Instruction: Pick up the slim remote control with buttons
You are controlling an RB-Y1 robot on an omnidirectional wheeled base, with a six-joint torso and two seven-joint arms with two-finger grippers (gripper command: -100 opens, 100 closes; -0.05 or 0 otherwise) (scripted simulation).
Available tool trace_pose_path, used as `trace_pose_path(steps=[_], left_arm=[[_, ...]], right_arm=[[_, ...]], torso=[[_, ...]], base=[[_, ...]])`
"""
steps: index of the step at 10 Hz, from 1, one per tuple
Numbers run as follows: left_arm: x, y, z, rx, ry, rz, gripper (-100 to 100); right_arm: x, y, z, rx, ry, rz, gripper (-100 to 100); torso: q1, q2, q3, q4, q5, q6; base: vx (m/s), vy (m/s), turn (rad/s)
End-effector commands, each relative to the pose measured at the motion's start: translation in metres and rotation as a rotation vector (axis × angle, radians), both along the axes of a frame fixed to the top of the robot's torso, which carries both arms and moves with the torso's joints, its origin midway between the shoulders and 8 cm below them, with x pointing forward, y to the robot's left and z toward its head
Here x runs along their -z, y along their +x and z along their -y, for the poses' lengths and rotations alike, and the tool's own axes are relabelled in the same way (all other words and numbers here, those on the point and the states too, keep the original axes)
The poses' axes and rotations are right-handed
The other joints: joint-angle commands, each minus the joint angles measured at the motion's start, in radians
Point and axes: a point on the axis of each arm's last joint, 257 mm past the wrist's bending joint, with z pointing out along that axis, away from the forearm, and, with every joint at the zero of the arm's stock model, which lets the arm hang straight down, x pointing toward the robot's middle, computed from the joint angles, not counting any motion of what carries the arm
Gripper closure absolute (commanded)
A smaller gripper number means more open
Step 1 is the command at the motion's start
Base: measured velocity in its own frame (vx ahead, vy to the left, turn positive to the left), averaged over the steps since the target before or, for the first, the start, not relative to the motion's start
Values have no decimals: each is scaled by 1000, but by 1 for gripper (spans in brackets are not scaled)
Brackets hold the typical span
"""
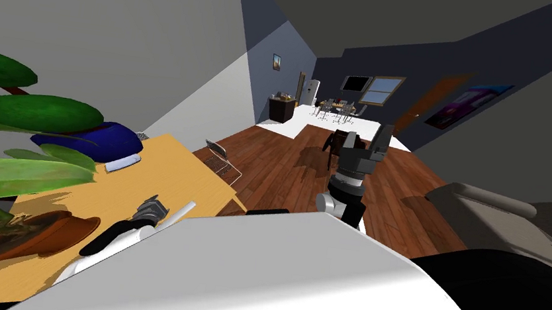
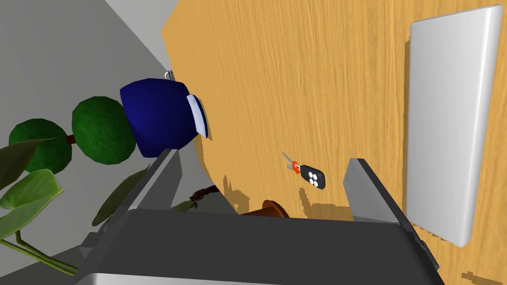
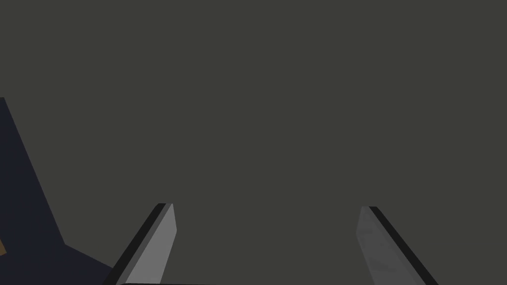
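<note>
Left gripper (image 2: 263,159), fingers spread and empty, hovers over a light wooden table (image 2: 297,74). Just outside one finger lies a slim white slab (image 2: 445,123), flat on the wood. It is probably the remote control, though no buttons show on it.

Risks: straight ahead between the fingers sits a black key fob (image 2: 313,177) with white buttons, so closing on this line could catch the wrong thing or only air. The slab lies low and flat, so the blades may skid over it or push it away.

Past the other finger stand a dark blue rounded vessel (image 2: 156,116) and a leafy plant (image 2: 101,129) in a brown pot (image 2: 270,209). Beyond the table are grey walls, a reddish plank floor (image 1: 280,163) and a grey sofa (image 1: 495,205). The right gripper (image 3: 266,208), fingers apart, is raised over that floor.
</note>
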Motion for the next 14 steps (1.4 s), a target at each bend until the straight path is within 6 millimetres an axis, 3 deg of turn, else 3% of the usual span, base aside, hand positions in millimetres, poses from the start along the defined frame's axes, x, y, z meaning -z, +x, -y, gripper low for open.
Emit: trace_pose_path(steps=[1, 2, 5, 6, 14], left_arm=[[15, -16, -9, -30, -32, -40, -100], [24, -36, -22, -75, -66, -73, -100], [49, -70, -32, -140, -133, -143, -100], [57, -91, -42, -187, -169, -169, -100], [106, -190, -49, -389, -396, -316, -100]], right_arm=[[0, 0, 0, 0, 0, 0, 0], [0, 0, 0, 0, 0, 0, 0], [0, 0, 0, 0, 0, 0, 0], [0, 0, 0, 0, 0, 0, 0], [0, 0, 0, 0, 0, 0, 0]], torso=[[0, 0, 0, 0, 0, 0], [0, 0, 0, 0, 0, 0], [1, 0, 0, 0, 0, 0], [1, 1, 0, 0, 0, 0], [1, 1, 1, 0, 0, 0]], base=[[61, -13, -54], [65, -12, -96], [53, -4, -82], [58, -5, -120], [44, 9, -88]])
